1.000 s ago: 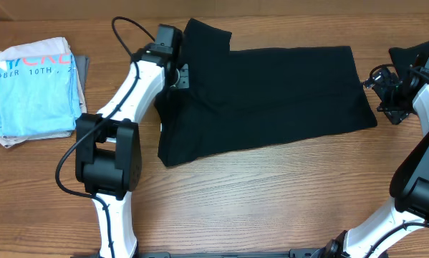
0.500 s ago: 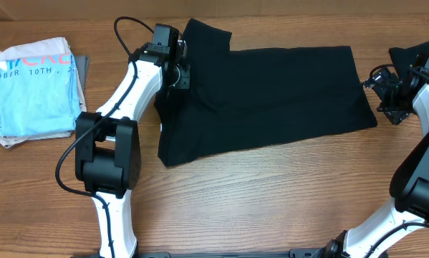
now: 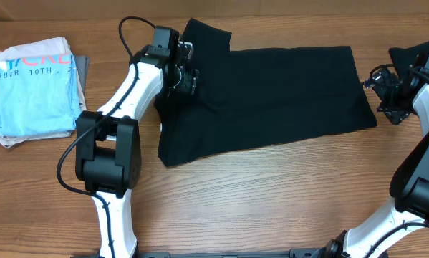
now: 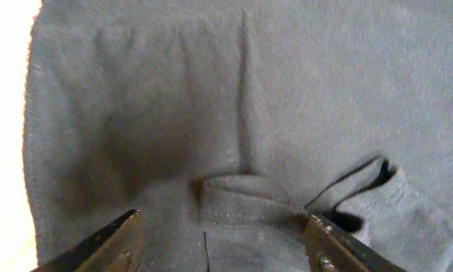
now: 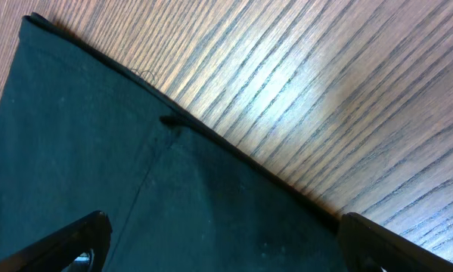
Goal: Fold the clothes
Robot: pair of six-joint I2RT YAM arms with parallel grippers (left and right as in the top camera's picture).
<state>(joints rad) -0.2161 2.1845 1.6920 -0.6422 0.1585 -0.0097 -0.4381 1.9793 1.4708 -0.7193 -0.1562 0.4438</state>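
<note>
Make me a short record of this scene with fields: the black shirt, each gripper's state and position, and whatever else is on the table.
garment: large plain black T-shirt, lying flat on the wooden table
left gripper: open, over the shirt's upper left part, with a small fabric fold below it, not gripped
right gripper: open, over the shirt's right edge
also present: folded light-blue printed T-shirt, far left

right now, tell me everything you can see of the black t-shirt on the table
The black T-shirt is plain soft fabric with no print. It lies flat on the wooden table, folded into a long band across it, with a sleeve sticking out at one end. A stitched hem and a small raised fold show under the left gripper, whose jaws stand apart, clamping nothing.
</note>
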